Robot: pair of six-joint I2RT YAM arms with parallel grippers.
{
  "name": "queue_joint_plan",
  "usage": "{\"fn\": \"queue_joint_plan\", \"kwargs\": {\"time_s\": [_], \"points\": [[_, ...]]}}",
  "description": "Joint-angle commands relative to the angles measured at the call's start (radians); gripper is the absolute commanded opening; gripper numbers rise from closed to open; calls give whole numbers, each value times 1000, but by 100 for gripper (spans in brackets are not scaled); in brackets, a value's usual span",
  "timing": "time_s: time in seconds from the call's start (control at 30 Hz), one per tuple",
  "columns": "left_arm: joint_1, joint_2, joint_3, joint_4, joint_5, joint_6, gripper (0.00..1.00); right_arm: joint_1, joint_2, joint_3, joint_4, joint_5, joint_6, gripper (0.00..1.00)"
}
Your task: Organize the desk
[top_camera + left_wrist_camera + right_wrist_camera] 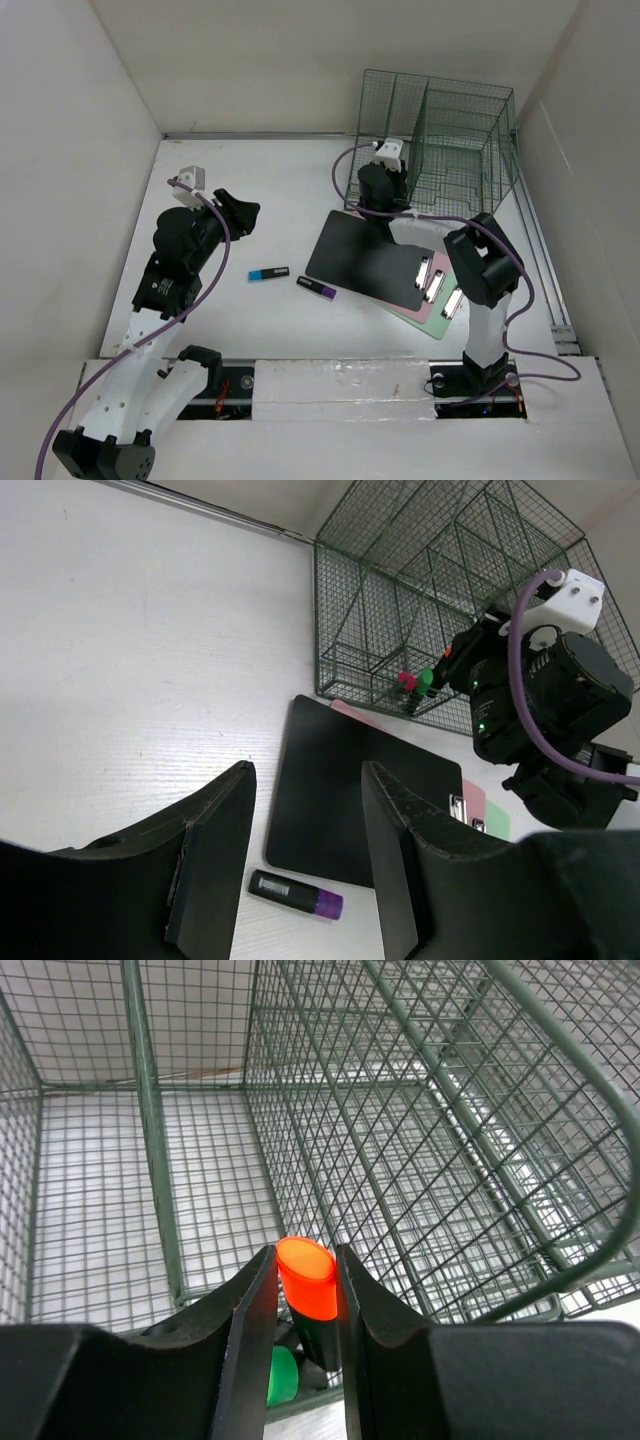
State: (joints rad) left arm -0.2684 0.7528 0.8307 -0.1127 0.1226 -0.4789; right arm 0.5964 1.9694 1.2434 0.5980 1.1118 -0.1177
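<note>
The white desk point(270, 190) holds a blue-capped highlighter point(268, 273) and a purple-capped highlighter point(316, 287). My left gripper point(240, 212) is open and empty, raised above the desk to the left of them. In the left wrist view the purple highlighter point(295, 892) lies below and between its fingers point(215, 860). My right gripper point(305, 1260) is shut on an orange-capped marker point(308, 1280) at the front opening of the dark green wire rack point(440, 135). A green-capped marker point(282, 1375) lies just below it.
A black clipboard point(365, 255) lies on top of a pink and a green clipboard point(432, 308), in front of the rack. White walls close in the left, back and right sides. The right arm point(545, 700) reaches over the clipboards.
</note>
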Motion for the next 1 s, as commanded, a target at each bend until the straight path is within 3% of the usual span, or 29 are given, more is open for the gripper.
{"fn": "queue_joint_plan", "kwargs": {"time_s": [0.0, 0.1, 0.33, 0.47, 0.83, 0.9, 0.97], "points": [[3, -18, 4, 41, 9, 11, 43, 8, -75, 27, -174, -36, 154, 33], [3, -21, 2, 41, 11, 13, 43, 8, -105, 60, -337, -95, 318, 34], [3, -26, 1, 41, 14, 13, 43, -41, -148, 102, -563, -308, 492, 35], [3, -27, 1, 42, 14, 11, 43, -52, -178, 88, -589, -395, 529, 37], [3, -23, -1, 47, 20, 11, 43, -72, -230, 67, -652, -457, 573, 43], [3, -20, 1, 47, 20, 10, 43, -63, -263, 31, -617, -490, 566, 42], [3, -18, 1, 47, 20, 10, 43, -34, -317, -33, -572, -539, 553, 36]]}}
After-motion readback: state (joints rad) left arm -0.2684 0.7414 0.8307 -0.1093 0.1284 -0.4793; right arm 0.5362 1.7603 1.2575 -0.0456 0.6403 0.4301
